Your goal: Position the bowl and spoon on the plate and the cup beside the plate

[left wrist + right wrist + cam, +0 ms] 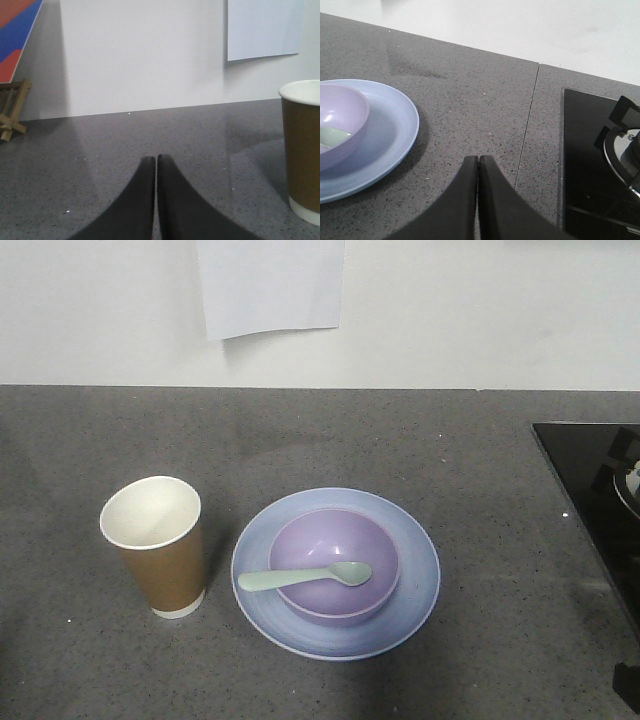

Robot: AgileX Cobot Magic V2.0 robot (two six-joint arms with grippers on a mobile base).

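From the front view, the flat pale blue plate (336,573) lies on the speckled grey counter (320,440). The matte lavender bowl (334,565) sits near its middle, and the pale mint spoon (305,577) rests across the bowl, its scoop inside and its handle poking out over the left rim. The brown paper cup (154,545), white inside with a white base band, stands upright just beside the plate on its left, not touching it. The arrangement looks complete. A glossy black cooktop (595,510) fills the right edge.

In the left wrist view, the left gripper (156,161) hovers low over the counter with its smooth black jaws pressed together, holding nothing. The cup stands near on its right. A sideways swing could likely tip that tall, light cup.

In the right wrist view, the right gripper (478,160) also has its jaws together and empty, with the plate's rim and the bowl to its left. A nudge against the plate could shake the loosely balanced spoon off the bowl. A metal burner (622,145) sits on the cooktop to the right.
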